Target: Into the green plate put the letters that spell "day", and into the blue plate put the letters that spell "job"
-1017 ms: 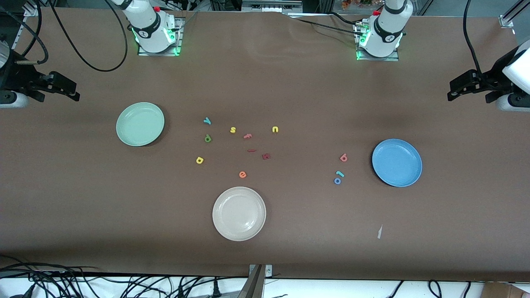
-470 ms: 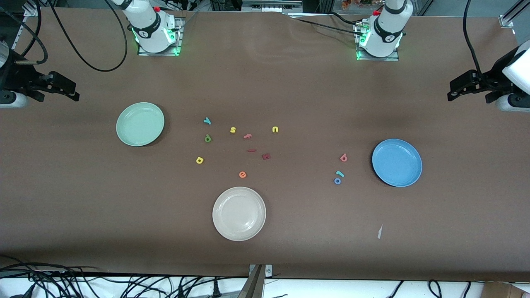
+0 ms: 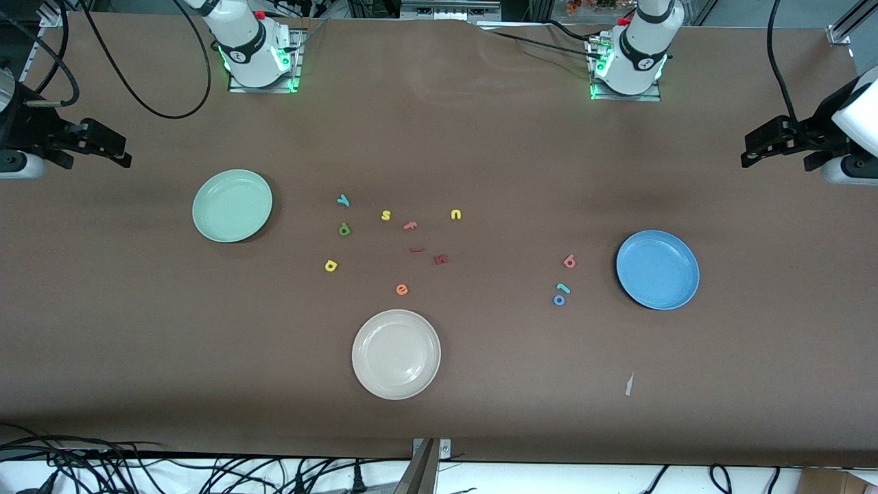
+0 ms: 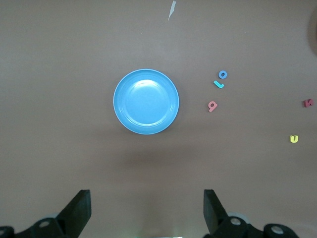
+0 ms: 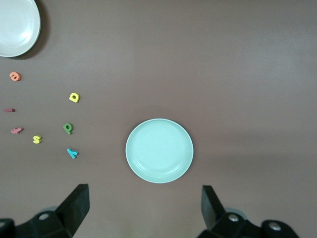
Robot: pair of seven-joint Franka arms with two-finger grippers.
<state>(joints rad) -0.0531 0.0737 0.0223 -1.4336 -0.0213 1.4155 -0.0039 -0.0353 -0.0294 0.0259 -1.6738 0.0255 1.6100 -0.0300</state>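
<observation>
Both arms wait high, each with its fingers spread. The left gripper [image 4: 146,218] hangs over the round bright blue plate [image 3: 657,269]; beside that plate lie the salmon foam "b" [image 3: 568,261], teal "j" [image 3: 563,288] and blue ring "o" [image 3: 559,300]. The right gripper [image 5: 143,215] hangs over the pale mint-green plate [image 3: 232,205]; near it toward the blue plate lie the teal "y" [image 3: 343,200], dark green "d" [image 3: 344,230] and yellow "a" [image 3: 331,265].

Left claw [image 4: 147,213] and right claw [image 5: 145,212] — both wide open; high, downward-facing.
</observation>
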